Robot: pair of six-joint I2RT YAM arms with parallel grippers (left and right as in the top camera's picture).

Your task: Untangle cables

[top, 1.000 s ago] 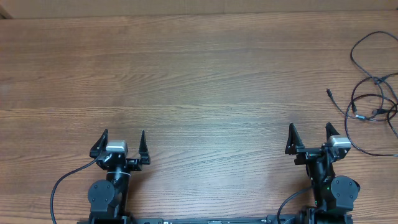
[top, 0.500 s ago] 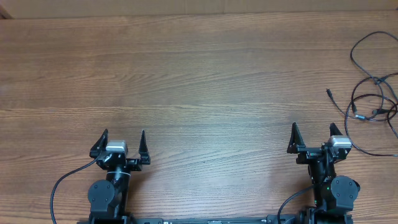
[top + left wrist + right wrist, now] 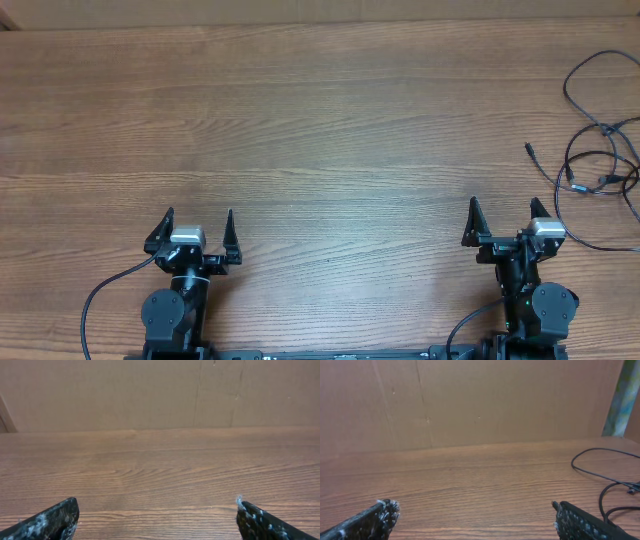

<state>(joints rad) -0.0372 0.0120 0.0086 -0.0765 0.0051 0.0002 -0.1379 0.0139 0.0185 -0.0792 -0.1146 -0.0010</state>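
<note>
The cables [image 3: 600, 160] are thin black cords with small plug ends, looped together at the table's far right edge; part of them also shows at the right of the right wrist view [image 3: 610, 485]. My right gripper [image 3: 505, 222] is open and empty near the front edge, below and to the left of the cables; its fingertips frame bare wood in its wrist view [image 3: 475, 515]. My left gripper [image 3: 197, 226] is open and empty at the front left, far from the cables; its wrist view [image 3: 157, 515] shows only bare wood and the cardboard wall behind it.
The wooden table [image 3: 320, 130] fills the overhead view. A brown cardboard wall [image 3: 470, 405] stands behind the table's far edge. Thicker black robot wires [image 3: 95, 300] run beside the arm bases at the front edge.
My right gripper has shifted very slightly to the right. The left arm and the cables have not moved.
</note>
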